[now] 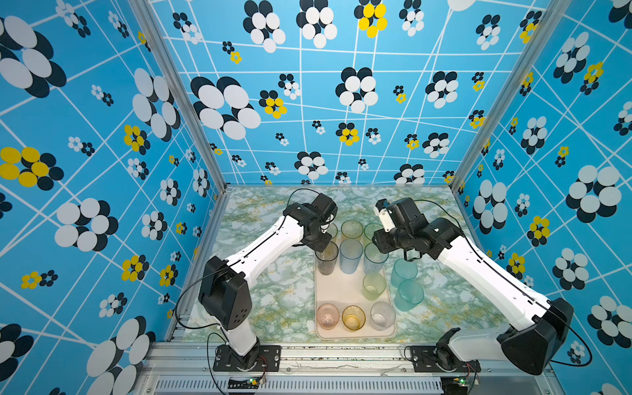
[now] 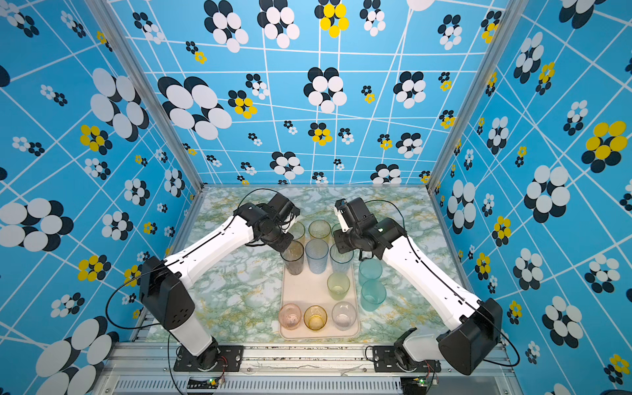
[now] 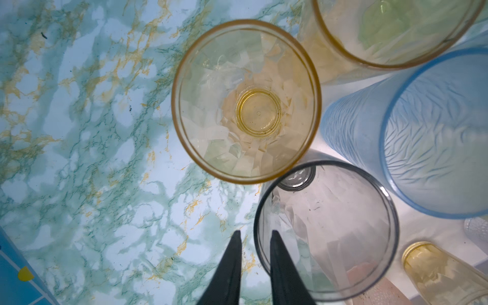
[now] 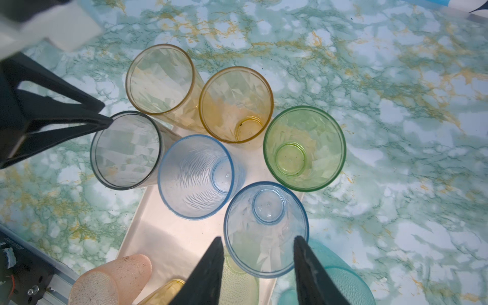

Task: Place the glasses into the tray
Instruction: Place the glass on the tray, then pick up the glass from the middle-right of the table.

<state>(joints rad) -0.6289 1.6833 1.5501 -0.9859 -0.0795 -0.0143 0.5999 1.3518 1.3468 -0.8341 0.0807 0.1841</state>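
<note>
The cream tray point(image 1: 338, 290) holds several glasses: grey point(image 1: 326, 258), blue point(image 1: 350, 254), pale blue point(image 1: 374, 256), yellow-green point(image 1: 373, 285), pink point(image 1: 327, 316), yellow point(image 1: 353, 317) and clear point(image 1: 382, 315). Two teal glasses point(image 1: 404, 272) stand on the table just right of it. My left gripper point(image 3: 256, 232) is open by a narrow gap, astride the grey glass's rim point(image 3: 260, 211). My right gripper point(image 4: 258, 239) is open, above the pale blue glass point(image 4: 266, 229) at the tray's point(image 4: 169, 232) right edge.
Two amber glasses point(image 4: 161, 79) point(image 4: 235, 105) and a green one point(image 4: 303, 148) crowd the tray's far end; whether they stand on it is unclear. Patterned walls close in three sides, and a metal rail point(image 1: 307, 355) runs along the front.
</note>
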